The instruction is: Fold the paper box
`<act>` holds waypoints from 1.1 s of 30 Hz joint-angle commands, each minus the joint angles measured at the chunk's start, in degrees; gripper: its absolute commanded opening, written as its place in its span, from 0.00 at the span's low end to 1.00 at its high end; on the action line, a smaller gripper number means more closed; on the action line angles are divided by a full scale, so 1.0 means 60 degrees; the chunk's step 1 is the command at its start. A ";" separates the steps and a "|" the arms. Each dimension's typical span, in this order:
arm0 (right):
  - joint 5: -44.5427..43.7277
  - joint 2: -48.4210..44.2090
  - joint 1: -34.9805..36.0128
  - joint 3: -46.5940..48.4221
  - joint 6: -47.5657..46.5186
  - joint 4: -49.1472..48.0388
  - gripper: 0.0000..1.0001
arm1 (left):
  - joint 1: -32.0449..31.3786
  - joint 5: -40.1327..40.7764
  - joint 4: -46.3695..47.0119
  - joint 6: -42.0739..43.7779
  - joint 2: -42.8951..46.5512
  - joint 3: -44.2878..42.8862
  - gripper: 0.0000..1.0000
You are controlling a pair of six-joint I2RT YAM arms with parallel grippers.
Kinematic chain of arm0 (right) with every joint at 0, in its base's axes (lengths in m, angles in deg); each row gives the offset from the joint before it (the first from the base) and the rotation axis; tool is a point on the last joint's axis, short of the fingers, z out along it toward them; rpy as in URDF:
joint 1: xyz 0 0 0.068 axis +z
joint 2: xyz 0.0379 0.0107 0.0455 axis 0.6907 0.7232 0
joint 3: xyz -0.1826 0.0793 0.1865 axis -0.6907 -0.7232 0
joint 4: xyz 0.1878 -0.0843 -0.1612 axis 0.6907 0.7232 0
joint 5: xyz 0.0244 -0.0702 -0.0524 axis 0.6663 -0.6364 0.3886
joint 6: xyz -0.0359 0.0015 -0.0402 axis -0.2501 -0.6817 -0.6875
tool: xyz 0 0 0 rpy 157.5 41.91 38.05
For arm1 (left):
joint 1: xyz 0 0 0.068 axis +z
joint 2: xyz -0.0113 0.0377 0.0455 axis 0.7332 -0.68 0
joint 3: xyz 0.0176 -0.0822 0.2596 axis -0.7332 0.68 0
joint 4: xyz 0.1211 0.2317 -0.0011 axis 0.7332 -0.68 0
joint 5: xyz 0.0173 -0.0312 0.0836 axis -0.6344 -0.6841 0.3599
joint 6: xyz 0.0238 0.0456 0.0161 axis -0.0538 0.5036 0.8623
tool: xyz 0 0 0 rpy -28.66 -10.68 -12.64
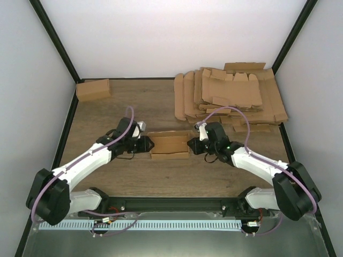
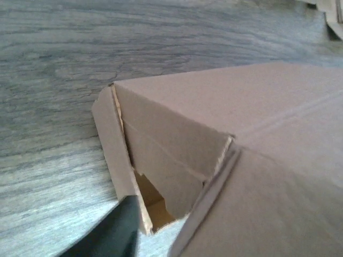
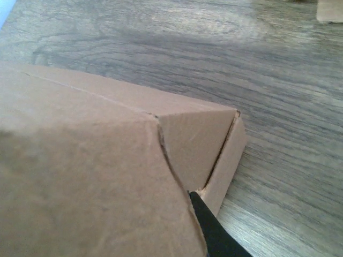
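Brown cardboard: the paper box [image 1: 170, 145] lies at the middle of the table, long side running left to right, partly folded into a shallow carton.
Box, left end: in the left wrist view the end panel stands up. A side flap leans outward beside it, leaving a gap at the lower corner.
Box, right end: in the right wrist view the end panel is folded up, with a narrow flap just beside it.
Left gripper [image 1: 148, 144]: at the box's left end, one dark finger [image 2: 115, 230] against the leaning flap. I cannot tell whether it is gripping or apart.
Right gripper [image 1: 191, 143]: at the box's right end, one dark finger [image 3: 214, 233] at the lower corner. I cannot tell its state either.
Table [image 1: 161, 107]: grey-brown wood grain.
Far right: heap of flat cardboard sheets [image 1: 230, 96].
Far left corner: closed carton [image 1: 93, 89], well apart.
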 commanded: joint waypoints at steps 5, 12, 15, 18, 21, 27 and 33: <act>-0.0518 -0.0511 0.0073 -0.0625 -0.0175 -0.0607 0.13 | -0.0021 0.0190 -0.0880 0.0165 0.1570 0.0053 0.72; -0.0364 -0.0501 0.0077 -0.1094 -0.0101 -0.1002 0.14 | 0.0032 0.0349 -0.2117 0.0123 0.2618 -0.0648 0.78; -0.0302 -0.0531 0.0070 -0.1198 -0.0054 -0.1084 0.14 | 0.0109 0.0244 -0.2055 0.0022 0.2535 -0.0957 0.79; -0.0268 -0.0684 0.0070 -0.1255 -0.0038 -0.1013 0.16 | 0.0237 0.0069 -0.1701 -0.0023 0.2233 -0.1091 0.79; -0.0199 -0.1005 0.0073 -0.1370 -0.0017 -0.0856 0.23 | 0.0342 -0.0299 -0.1191 -0.0135 0.1863 -0.1093 0.80; 0.0575 -0.1842 0.0071 -0.1827 0.0087 -0.0502 0.39 | 0.0426 -0.0423 -0.0388 -0.0246 0.1371 -0.1098 0.80; 0.1358 -0.2851 0.0069 -0.1995 0.0445 0.0467 0.45 | 0.0468 -0.0235 -0.0257 -0.0058 0.1064 -0.1229 0.80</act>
